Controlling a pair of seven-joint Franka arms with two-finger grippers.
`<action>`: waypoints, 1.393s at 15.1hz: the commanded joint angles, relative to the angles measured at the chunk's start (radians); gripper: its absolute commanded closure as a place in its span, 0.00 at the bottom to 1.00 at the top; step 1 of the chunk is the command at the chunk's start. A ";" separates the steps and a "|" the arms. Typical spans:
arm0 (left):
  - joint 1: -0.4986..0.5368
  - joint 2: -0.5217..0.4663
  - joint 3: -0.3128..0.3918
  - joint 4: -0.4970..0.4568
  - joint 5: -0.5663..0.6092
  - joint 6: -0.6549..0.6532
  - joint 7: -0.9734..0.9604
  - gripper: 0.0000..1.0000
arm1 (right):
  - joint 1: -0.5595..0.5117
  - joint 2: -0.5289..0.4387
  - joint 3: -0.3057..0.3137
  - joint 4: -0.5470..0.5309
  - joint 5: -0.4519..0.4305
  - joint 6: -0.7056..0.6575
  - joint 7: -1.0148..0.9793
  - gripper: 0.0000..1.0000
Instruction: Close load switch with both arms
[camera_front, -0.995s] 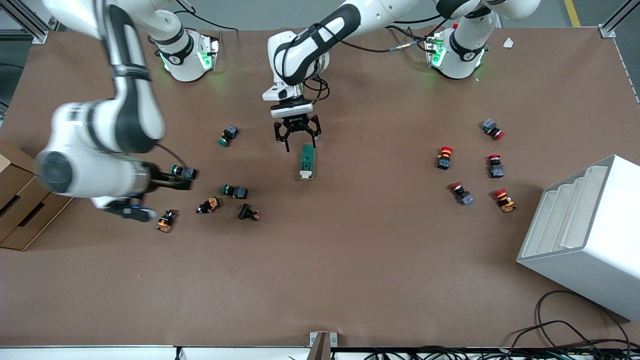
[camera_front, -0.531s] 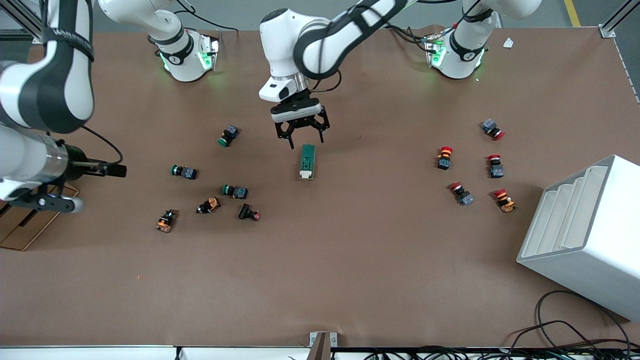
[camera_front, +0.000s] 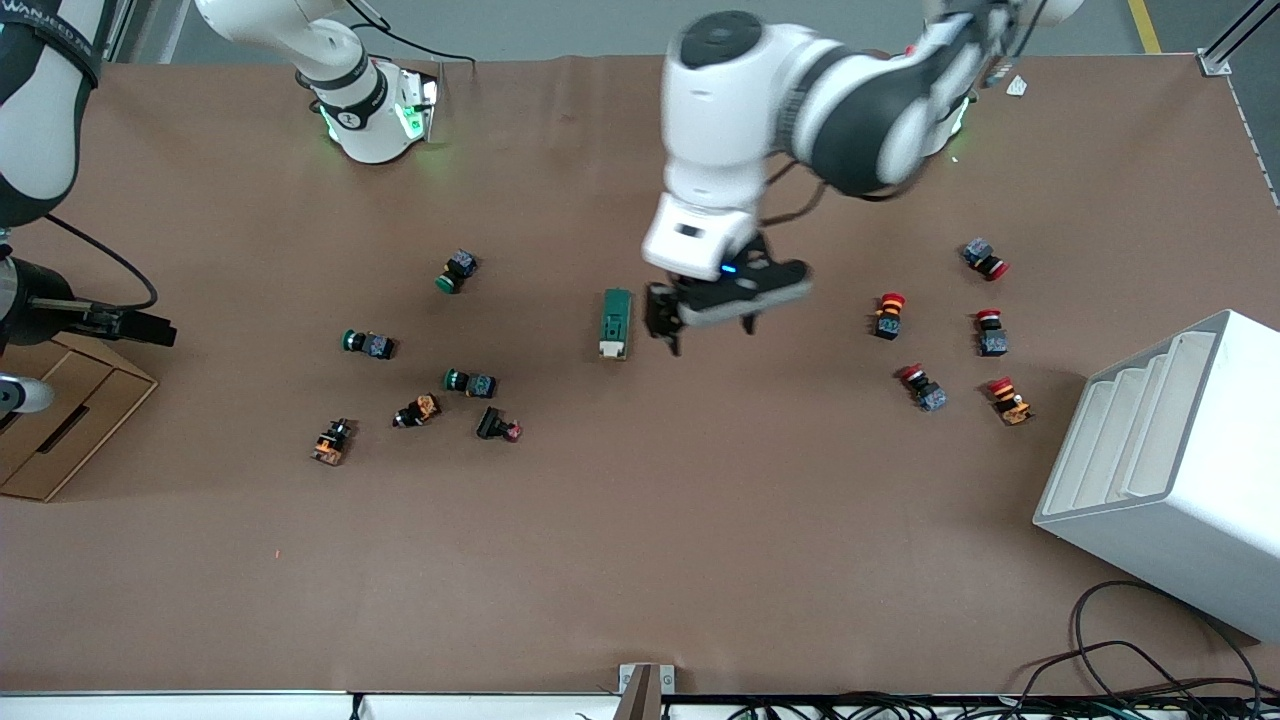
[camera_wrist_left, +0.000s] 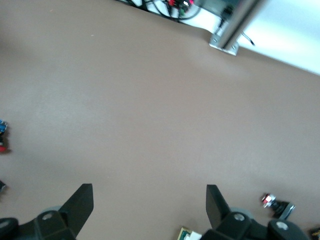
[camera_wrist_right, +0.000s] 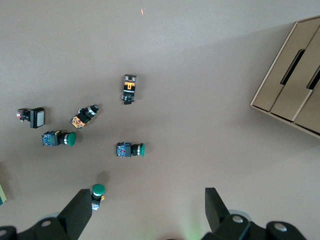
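Load switch, a small dark-green rectangular block with a cream sliding piece (camera_front: 615, 323), lies flat on the brown paper-covered table (camera_front: 640, 550) near mid-table. Its long axis runs toward and away from the front camera, cream end nearer the camera.

Left arm's black two-finger gripper (camera_front: 712, 318) hangs over bare table just beside the switch, on the side toward the left arm's end. Jaws spread wide, nothing between them. In the left wrist view only a corner of the switch (camera_wrist_left: 187, 234) shows at the frame edge, beside one finger (camera_wrist_left: 216, 204), so the block sits outside the jaw gap (not between the fingers).

Right arm's black gripper (camera_wrist_right: 149, 204) is up over the right arm's end of the table, by the flat cardboard box (camera_front: 60, 415), well apart from the switch. Jaws wide, empty. Scattered green-capped push buttons (camera_wrist_right: 131, 149) lie below it.

Judgement: left gripper is much the nearer. It needs a short sideways shift toward the right arm's end to straddle the block across its narrow width. Right arm has the longer reach to come in.
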 joint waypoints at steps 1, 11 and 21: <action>0.092 -0.063 -0.010 -0.014 -0.100 -0.049 0.100 0.00 | -0.003 0.007 0.011 0.020 -0.001 -0.072 -0.005 0.00; 0.304 -0.270 0.084 -0.019 -0.235 -0.401 0.876 0.00 | -0.030 -0.064 0.068 0.001 0.005 -0.106 -0.007 0.00; 0.304 -0.376 0.286 -0.045 -0.382 -0.585 1.082 0.00 | -0.559 -0.287 0.724 -0.193 -0.168 -0.018 0.031 0.00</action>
